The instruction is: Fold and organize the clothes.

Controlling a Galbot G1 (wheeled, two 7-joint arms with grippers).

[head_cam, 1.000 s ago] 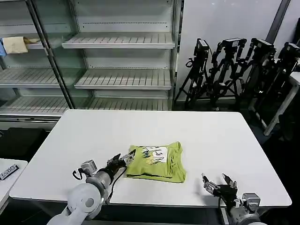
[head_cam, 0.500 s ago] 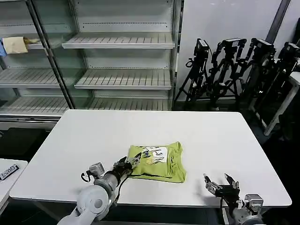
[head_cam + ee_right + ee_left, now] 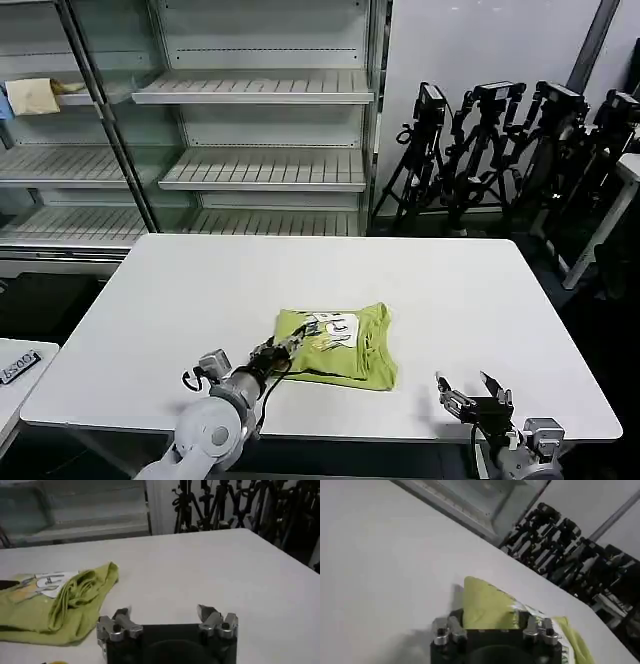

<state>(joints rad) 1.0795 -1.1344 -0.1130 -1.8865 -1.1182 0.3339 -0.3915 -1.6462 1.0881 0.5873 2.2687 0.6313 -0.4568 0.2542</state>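
No text can be read with confidence. The folded T-shirt (image 3: 338,346) carries a white printed panel (image 3: 333,329) on its top face, with dark and yellow marks on it; in the right wrist view the same panel (image 3: 46,581) shows grey strokes shaped like large letters, but they are too blurred and creased to spell out. At the head view's left edge, a white item (image 3: 17,366) on a neighbouring surface bears a short dark line of characters, seemingly digits, too small and cut off to make out. No brand, number or sign shows legibly elsewhere.
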